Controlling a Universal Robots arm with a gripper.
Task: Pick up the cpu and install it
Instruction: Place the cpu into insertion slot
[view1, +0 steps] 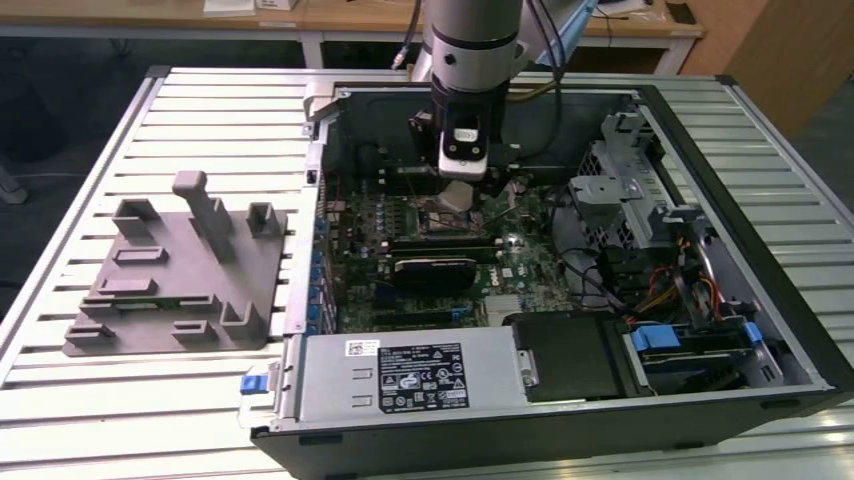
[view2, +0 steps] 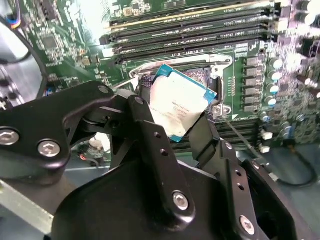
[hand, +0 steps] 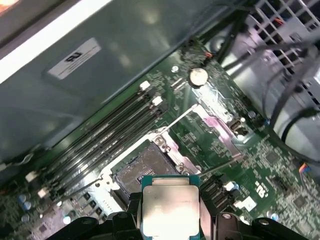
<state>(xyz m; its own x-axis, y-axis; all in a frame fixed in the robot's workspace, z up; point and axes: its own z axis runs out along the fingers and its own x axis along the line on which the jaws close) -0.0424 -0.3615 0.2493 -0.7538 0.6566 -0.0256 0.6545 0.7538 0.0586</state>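
Observation:
The cpu (view2: 179, 107), a small flat square chip with a silver top and pale rim, sits between my gripper's (view2: 175, 114) black fingers (view2: 150, 135), which are shut on its edges. It hangs a little above the open socket (view2: 200, 75) on the green motherboard, slightly tilted. In the first wrist view the cpu (hand: 171, 207) is close to the bare socket (hand: 142, 170), whose metal load plate (hand: 220, 125) is swung open. In the exterior view my gripper (view1: 461, 188) reaches down into the computer case (view1: 787, 330), with the cpu (view1: 459, 197) over the socket area (view1: 430, 214).
Memory slots (view2: 200, 30) run beside the socket. A drive cage (view1: 627, 190) and cables (view1: 667, 290) fill the case toward the exterior view's right. A grey power supply box (view1: 407, 375) sits at the near end. A grey holder (view1: 180, 270) lies on the slatted table.

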